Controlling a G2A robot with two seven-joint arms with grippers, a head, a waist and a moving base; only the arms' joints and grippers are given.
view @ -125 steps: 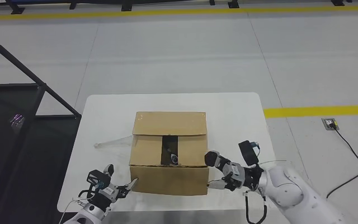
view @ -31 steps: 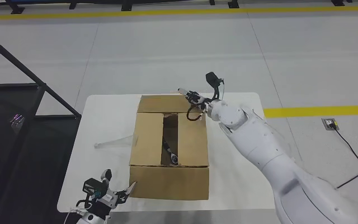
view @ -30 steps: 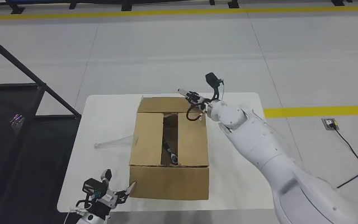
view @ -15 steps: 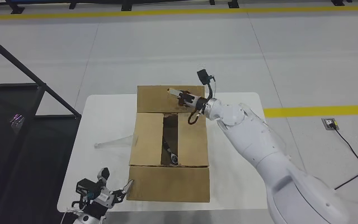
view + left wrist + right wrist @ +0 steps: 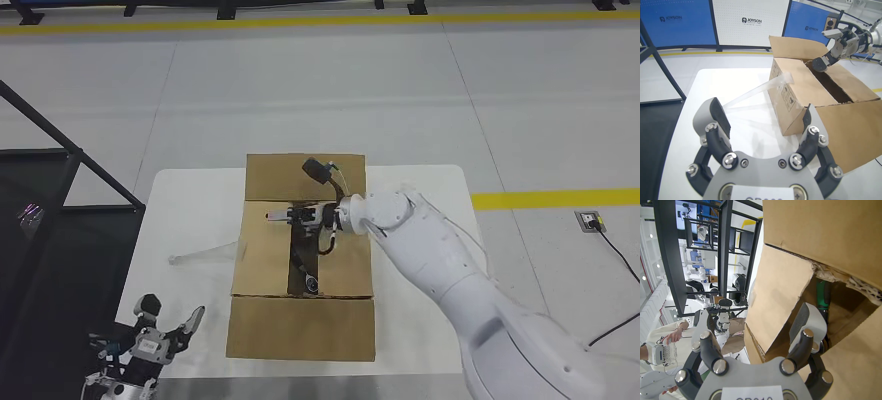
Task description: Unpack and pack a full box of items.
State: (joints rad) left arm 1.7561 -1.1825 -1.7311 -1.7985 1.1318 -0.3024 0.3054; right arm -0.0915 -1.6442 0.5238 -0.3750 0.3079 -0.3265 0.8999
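right claw (image 5: 285,214) came over box (image 5: 300,330), stayed open | left claw (image 5: 762,115) stayed open | white table (image 5: 190,220), grey floor (image 5: 300,90)

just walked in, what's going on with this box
A two-armed robot is opening a cardboard box on a table. The two outer flaps are folded back; the inner flaps lie nearly shut, a gap between them. The right gripper is open over that gap, one finger inside it near a green-handled tool. The left gripper is open and empty by the box's near corner.

right tool (image 5: 285,216): far flap → box (image 5: 262,262) slot | left tool (image 5: 168,328): pulled back from box
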